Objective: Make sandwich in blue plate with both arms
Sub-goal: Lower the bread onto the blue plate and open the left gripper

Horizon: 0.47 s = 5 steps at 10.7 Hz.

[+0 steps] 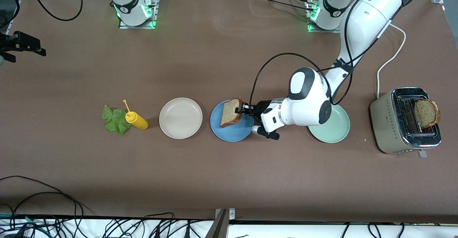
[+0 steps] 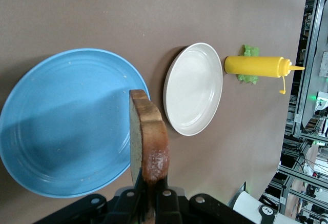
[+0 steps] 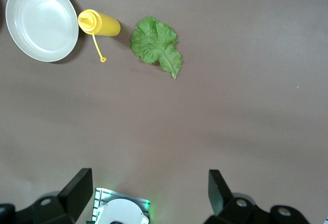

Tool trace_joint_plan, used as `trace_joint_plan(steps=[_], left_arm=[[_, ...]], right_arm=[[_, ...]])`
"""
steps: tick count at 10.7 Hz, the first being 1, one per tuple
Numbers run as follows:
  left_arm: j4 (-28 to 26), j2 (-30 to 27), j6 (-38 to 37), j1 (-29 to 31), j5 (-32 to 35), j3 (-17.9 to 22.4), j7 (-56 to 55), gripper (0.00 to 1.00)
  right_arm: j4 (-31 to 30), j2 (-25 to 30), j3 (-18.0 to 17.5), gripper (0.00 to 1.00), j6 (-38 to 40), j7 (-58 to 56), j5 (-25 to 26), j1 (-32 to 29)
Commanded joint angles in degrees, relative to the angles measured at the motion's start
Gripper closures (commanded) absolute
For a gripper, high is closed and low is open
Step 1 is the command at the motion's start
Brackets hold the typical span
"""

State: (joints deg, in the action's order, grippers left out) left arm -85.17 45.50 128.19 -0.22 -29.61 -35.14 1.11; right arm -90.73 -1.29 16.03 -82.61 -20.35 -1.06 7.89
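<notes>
My left gripper [image 1: 244, 109] is shut on the crust of a brown bread slice [image 1: 230, 112], holding it on edge over the blue plate [image 1: 232, 133]. The left wrist view shows the slice [image 2: 148, 142] clamped between the fingers of the left gripper [image 2: 152, 196] above the blue plate's rim [image 2: 66, 121]. A second bread slice [image 1: 425, 113] sticks up out of the toaster. The green lettuce leaf [image 1: 114, 120] lies flat near the right arm's end of the table. My right gripper [image 3: 148, 180] hangs open and empty high over the table, with the lettuce [image 3: 155, 44] in its view.
A yellow squeeze bottle [image 1: 137, 120] lies beside the lettuce. A beige-white plate [image 1: 180, 118] sits between the bottle and the blue plate. A mint-green plate [image 1: 334, 127] lies under the left arm. The toaster [image 1: 397, 130] stands at the left arm's end, its white cord trailing.
</notes>
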Motion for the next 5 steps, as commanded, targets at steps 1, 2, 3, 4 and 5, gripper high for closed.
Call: trace_joint_plan(steps=[1,2,3,4,5], left_arm=[[2.0,3.2,-0.5,-0.5,-2.2,0.0,1.5,1.0],[2.0,3.6,-0.5,-0.8,-2.1,0.1,1.7,1.0],[2.0,4.3,-0.5,-0.9,-1.9,0.2,2.5,1.0],[1.9,5.3,-0.5,-0.8,-1.8,0.4,3.8,0.87],[1.9,5.6,-0.5,-0.8,-1.2,0.9,6.1,0.13]], right_arm=[[0.8,-1.9,0.1,0.0,-0.2,0.1,-1.1,0.2],[0.8,-2.2,0.1,0.0,-0.4,0.1,-1.2,0.2],[0.8,-2.3,0.0,0.0,-0.4,0.1,-1.2,0.2],[0.8,-2.3,0.0,0.0,-1.1,0.1,-1.2,0.4],[0.8,-2.4,0.0,0.0,-1.2,0.1,-1.2,1.3]])
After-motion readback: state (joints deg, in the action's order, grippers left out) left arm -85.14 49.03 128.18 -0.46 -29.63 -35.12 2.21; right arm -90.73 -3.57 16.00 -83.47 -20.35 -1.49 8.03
